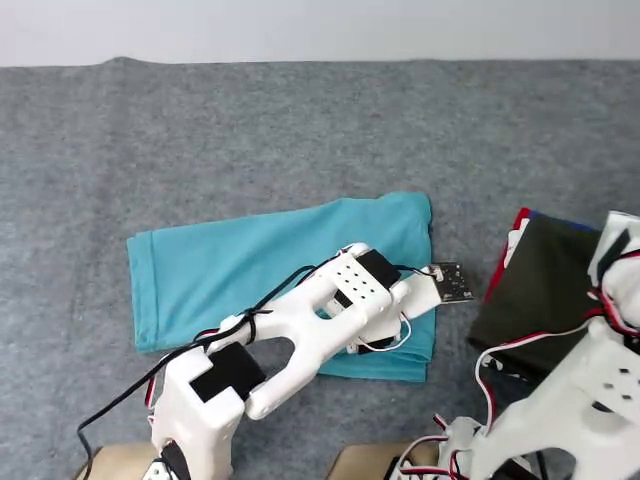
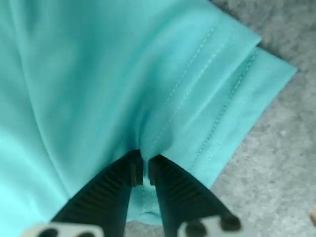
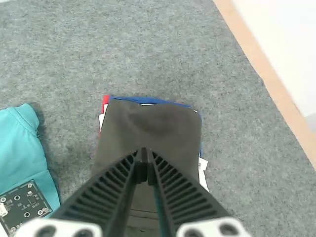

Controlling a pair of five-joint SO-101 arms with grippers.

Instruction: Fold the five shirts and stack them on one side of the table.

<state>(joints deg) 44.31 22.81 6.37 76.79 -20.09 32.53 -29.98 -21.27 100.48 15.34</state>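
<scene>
**Left arm.** Your left gripper [image 2: 144,170] is clenched on a raised fold of the teal shirt [image 1: 230,265], beside a stitched hem, with the cloth pinched between the two dark fingers. In the high view the left arm's white wrist covers those fingertips and part of the shirt's right half. The shirt lies mid-table on the grey table cover [image 1: 300,120].

**Right arm.** Your right gripper [image 3: 144,165] is closed, tips together with nothing visible between them, above the stack of folded shirts [image 1: 535,300] at the table's right side. A dark shirt [image 3: 148,128] tops the stack. The layers beneath show as red, blue and white edges, so you cannot count them. The right arm hides the stack's near edge.
</scene>
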